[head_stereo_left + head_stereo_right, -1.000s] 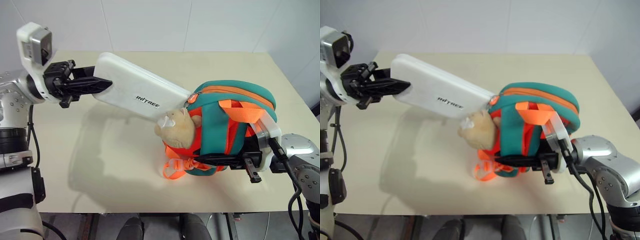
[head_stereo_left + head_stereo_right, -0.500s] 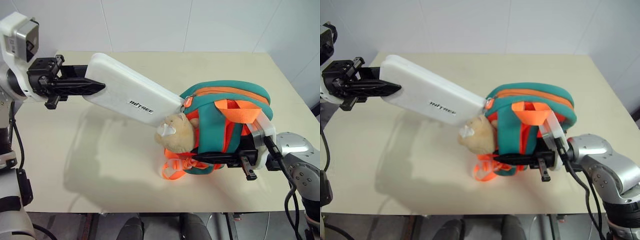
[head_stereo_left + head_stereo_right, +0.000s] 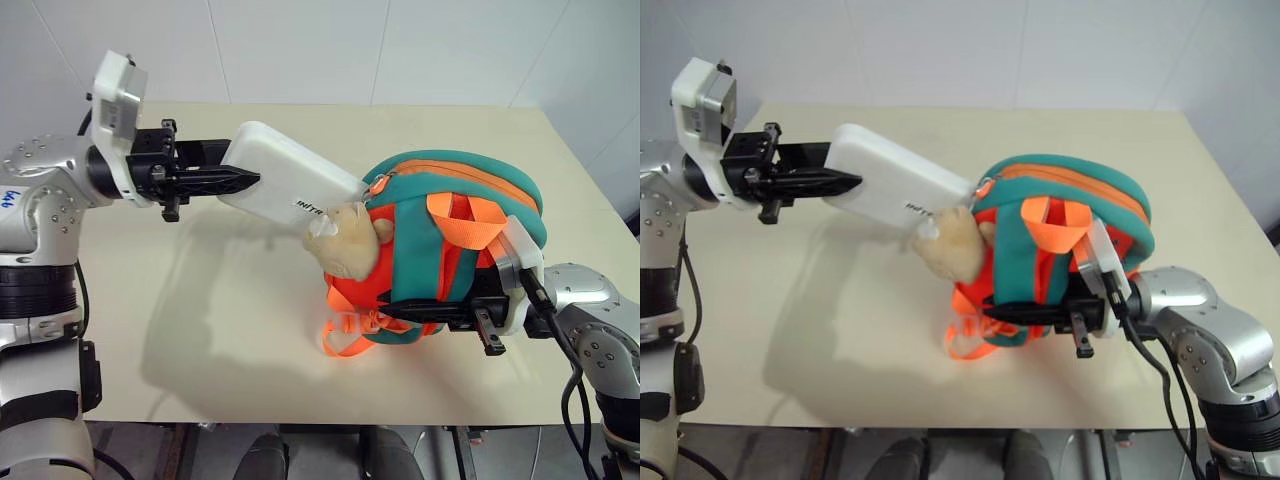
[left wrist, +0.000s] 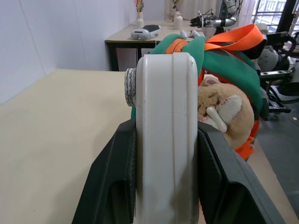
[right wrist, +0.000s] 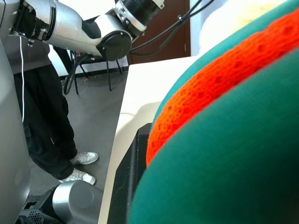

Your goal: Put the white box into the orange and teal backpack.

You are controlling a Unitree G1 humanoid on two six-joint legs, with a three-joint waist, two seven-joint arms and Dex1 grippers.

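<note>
White box (image 3: 283, 181) clamped in left claw (image 3: 238, 180), nose at orange and teal backpack (image 3: 455, 230) mouth, seemingly partly in. Right claw (image 3: 432, 312) pinches backpack. Push along zipper line, clear of plush toy (image 3: 345, 242).

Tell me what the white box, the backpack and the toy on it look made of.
White box: likely hard moulded plastic, matte, with rounded corners and a seam along its edge in the left wrist view.
Backpack: soft padded fabric, perhaps neoprene; it bulges, and its orange loops look like woven webbing.
Toy: tan plush, by its fuzzy surface.
</note>
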